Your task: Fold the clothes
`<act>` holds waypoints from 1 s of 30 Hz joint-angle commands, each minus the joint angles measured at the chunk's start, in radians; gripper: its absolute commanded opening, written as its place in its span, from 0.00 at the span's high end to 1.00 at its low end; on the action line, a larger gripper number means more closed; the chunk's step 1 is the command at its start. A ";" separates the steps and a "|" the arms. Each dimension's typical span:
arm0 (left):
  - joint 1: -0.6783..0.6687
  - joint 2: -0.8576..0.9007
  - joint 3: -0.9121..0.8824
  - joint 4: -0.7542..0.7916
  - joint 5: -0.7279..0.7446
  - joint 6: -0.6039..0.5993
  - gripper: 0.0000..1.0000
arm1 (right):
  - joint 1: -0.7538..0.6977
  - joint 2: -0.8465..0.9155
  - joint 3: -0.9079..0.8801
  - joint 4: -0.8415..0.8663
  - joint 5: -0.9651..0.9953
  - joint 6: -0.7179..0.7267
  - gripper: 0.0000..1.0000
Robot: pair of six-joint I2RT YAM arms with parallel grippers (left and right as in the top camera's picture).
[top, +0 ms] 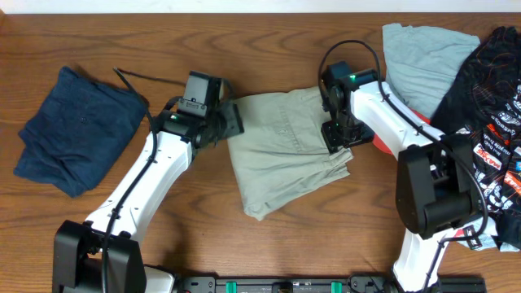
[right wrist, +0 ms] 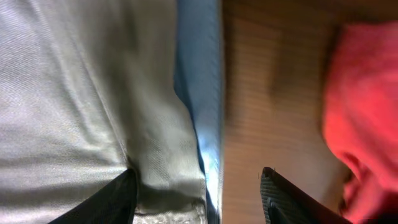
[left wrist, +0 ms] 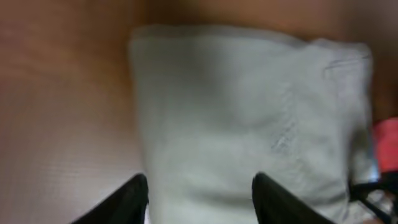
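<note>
The khaki shorts (top: 285,155) lie folded in the middle of the table. My left gripper (top: 233,122) is at their left edge. In the left wrist view it is open (left wrist: 199,190), its fingers spread over the pale khaki cloth (left wrist: 249,106) without gripping it. My right gripper (top: 339,140) is at the shorts' right edge. In the right wrist view it is open (right wrist: 199,193), straddling the edge of the khaki fabric (right wrist: 74,93), with bare wood under the right finger.
A navy garment (top: 77,130) lies folded at the left. A light-blue piece (top: 423,53) and a black printed piece (top: 488,81) are piled at the right. A red piece (right wrist: 367,106) lies just right of my right gripper, and shows in the left wrist view (left wrist: 387,143).
</note>
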 commanded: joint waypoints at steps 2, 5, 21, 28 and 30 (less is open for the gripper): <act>0.005 0.027 -0.002 0.116 -0.104 0.077 0.44 | -0.002 -0.137 0.054 -0.004 0.048 0.113 0.36; 0.005 0.079 -0.002 0.195 -0.127 0.078 0.44 | 0.003 -0.216 0.054 0.008 -0.074 0.111 0.33; 0.005 0.388 -0.002 0.206 -0.127 0.115 0.44 | 0.034 -0.243 -0.018 0.044 -0.304 0.093 0.27; 0.003 0.387 -0.002 -0.143 -0.126 0.111 0.45 | 0.034 -0.225 -0.177 0.170 -0.354 0.093 0.32; 0.003 0.387 -0.002 -0.257 -0.126 0.094 0.45 | 0.033 -0.225 -0.238 0.221 -0.351 0.092 0.33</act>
